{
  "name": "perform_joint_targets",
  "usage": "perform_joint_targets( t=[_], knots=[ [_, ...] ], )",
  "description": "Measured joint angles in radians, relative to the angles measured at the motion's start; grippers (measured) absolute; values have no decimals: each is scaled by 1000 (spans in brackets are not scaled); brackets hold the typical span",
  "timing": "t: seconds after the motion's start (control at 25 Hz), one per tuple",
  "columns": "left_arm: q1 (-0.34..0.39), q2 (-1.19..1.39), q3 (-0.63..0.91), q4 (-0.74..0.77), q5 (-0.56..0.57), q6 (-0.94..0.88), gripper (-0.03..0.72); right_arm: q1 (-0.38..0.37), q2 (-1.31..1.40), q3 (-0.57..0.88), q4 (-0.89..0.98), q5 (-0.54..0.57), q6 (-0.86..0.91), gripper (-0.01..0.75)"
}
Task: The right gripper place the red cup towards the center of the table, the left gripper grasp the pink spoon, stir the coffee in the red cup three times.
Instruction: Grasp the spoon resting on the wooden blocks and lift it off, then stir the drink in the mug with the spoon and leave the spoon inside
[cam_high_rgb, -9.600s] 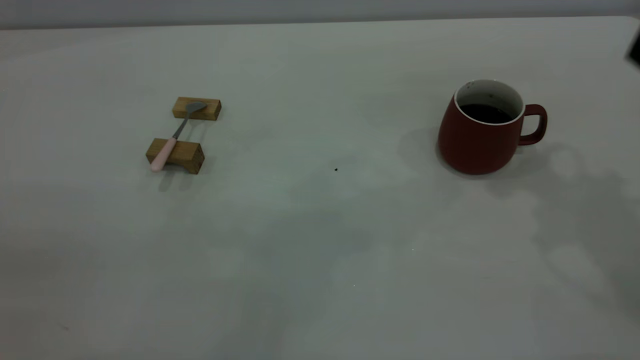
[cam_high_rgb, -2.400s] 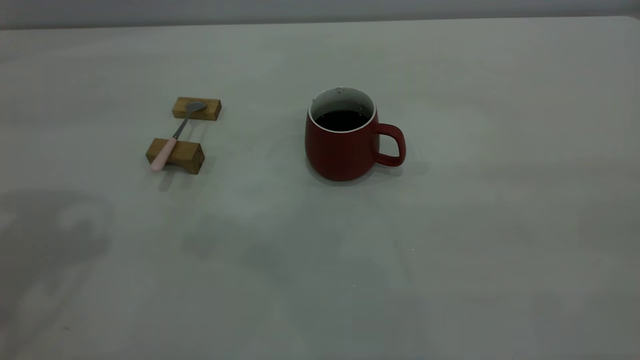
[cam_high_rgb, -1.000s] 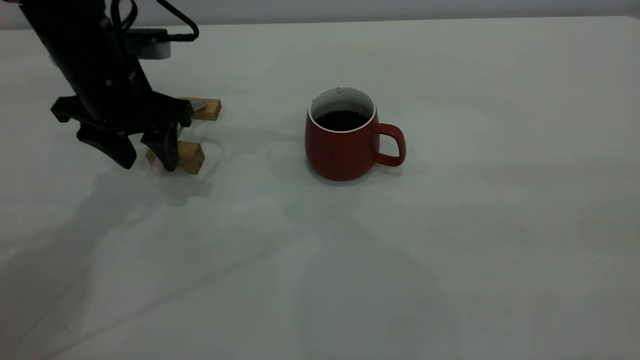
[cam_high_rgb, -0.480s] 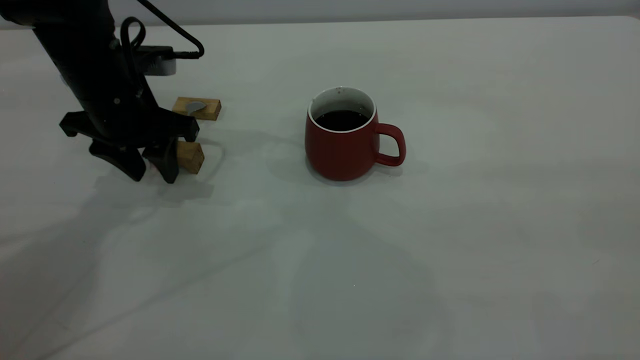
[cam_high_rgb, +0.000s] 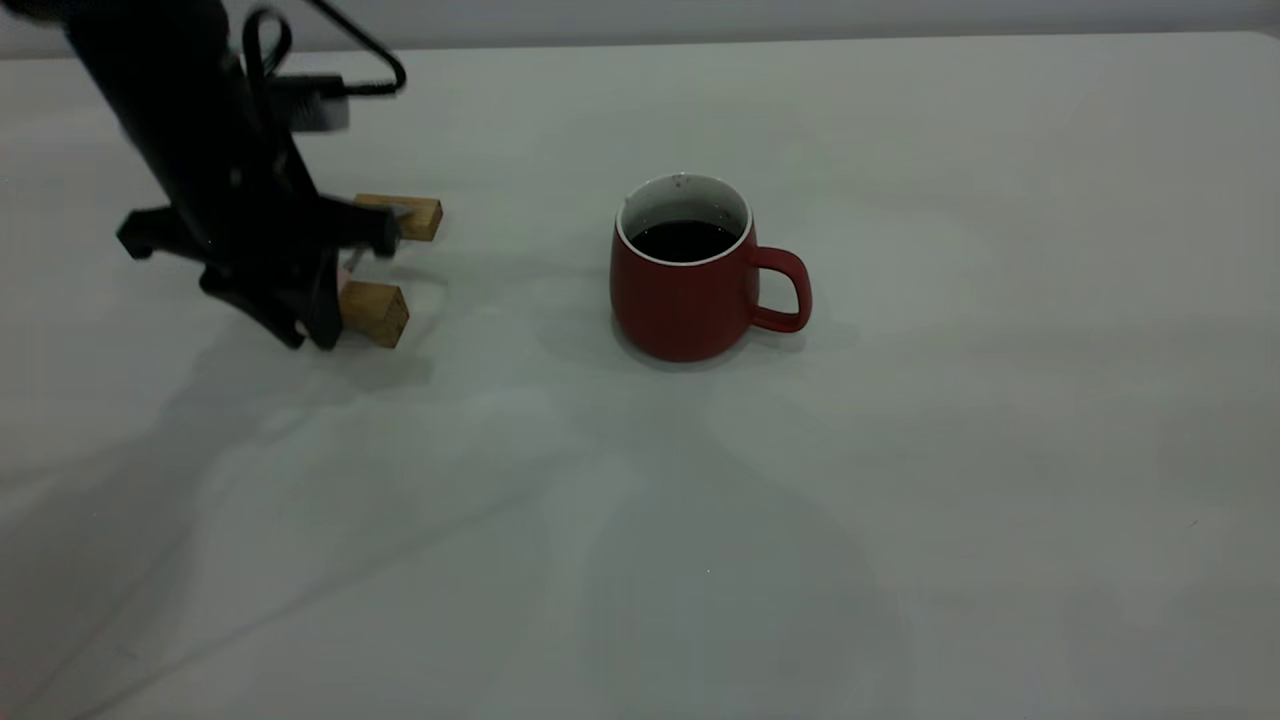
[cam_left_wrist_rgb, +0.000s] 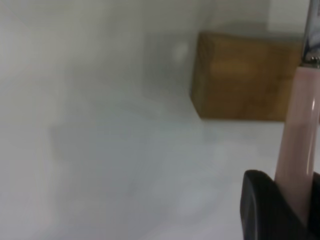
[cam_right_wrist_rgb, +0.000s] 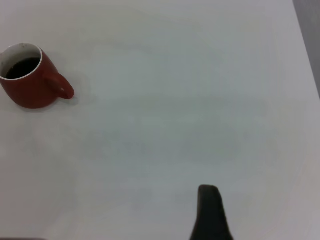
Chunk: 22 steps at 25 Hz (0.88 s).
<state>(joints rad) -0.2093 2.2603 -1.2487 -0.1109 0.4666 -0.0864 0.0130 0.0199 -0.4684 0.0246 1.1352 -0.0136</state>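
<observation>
Left gripper (cam_high_rgb: 305, 325) now closed on spoon (cam_left_wrist_rgb: 297, 145) handle at near block (cam_high_rgb: 372, 312); half second ago fingers were spread. Grasp closed, lift just begun. Cup (cam_high_rgb: 685, 280) sitting mid-table, coffee (cam_high_rgb: 684, 240) unstirred. Right gripper (cam_right_wrist_rgb: 210, 215) parked well clear; fingers wide open.

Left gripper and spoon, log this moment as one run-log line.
left gripper: shut on pink spoon at near wooden block | red cup: mid-table, coffee unstirred | right gripper: parked clear
</observation>
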Motion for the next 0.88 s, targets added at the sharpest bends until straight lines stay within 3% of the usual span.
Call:
perform_joint_targets(
  t=[0.2, 0.44, 0.64, 0.88],
  knots=[
    [0, -88, -111, -197, 252, -178, 173, 0, 0, 0, 0, 0, 0, 591],
    [0, -124, -172, -547, 529, -612, 173, 0, 0, 0, 0, 0, 0, 591],
    [-2, -124, -174, -932, 565, -829, 173, 0, 0, 0, 0, 0, 0, 591],
    [-41, -124, -174, -1161, 560, -819, 173, 0, 0, 0, 0, 0, 0, 591]
  ],
)
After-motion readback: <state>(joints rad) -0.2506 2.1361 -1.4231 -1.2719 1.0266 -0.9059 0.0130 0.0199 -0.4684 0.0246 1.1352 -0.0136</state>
